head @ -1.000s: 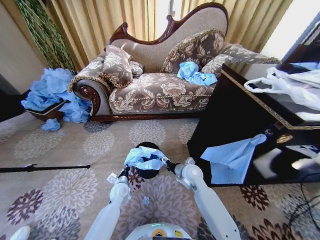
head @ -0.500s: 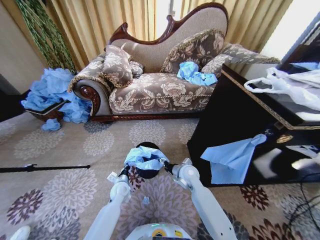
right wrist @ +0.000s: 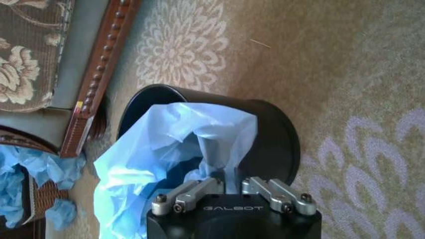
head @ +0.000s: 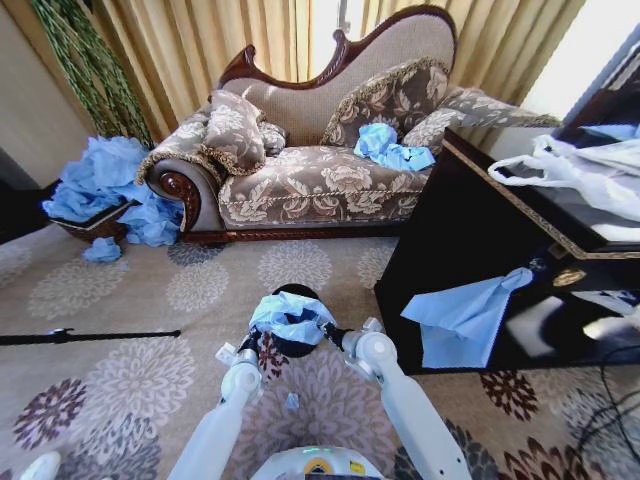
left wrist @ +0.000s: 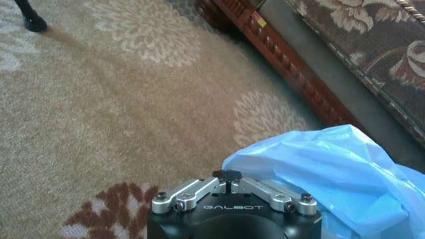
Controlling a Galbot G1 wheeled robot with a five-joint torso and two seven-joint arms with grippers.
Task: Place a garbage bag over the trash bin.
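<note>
1. the trash bin (right wrist: pixel 265 134) is standing upright on the patterned carpet (head: pixel 150 300), just in front of the robot and a little away from the sofa (head: pixel 320 150).
2. the garbage bag (head: pixel 290 315) is lying bunched over the mouth of the bin; in the right wrist view one part is hanging inside the opening and another part is spilling over the rim, while a good piece of the black rim at the far side is bare.
3. the right gripper (right wrist: pixel 229 186) is sitting at the near edge of the bin with its fingers narrow and a strip of blue plastic running up between them, so i am judging that it is holding the bag.
4. the left gripper (left wrist: pixel 229 175) is at the other side of the bag, with its fingers drawn together; the blue plastic is just beside it, but i cannot tell if it is pinching any.
5. compared with one second ago, the right arm is drawing a little inward toward the bin, and the bag is sitting slightly more over the opening; the left arm is hardly changing.
6. for the task this is meaning only small progress: the bag is on the bin, but it is not yet stretched around the rim.
</note>
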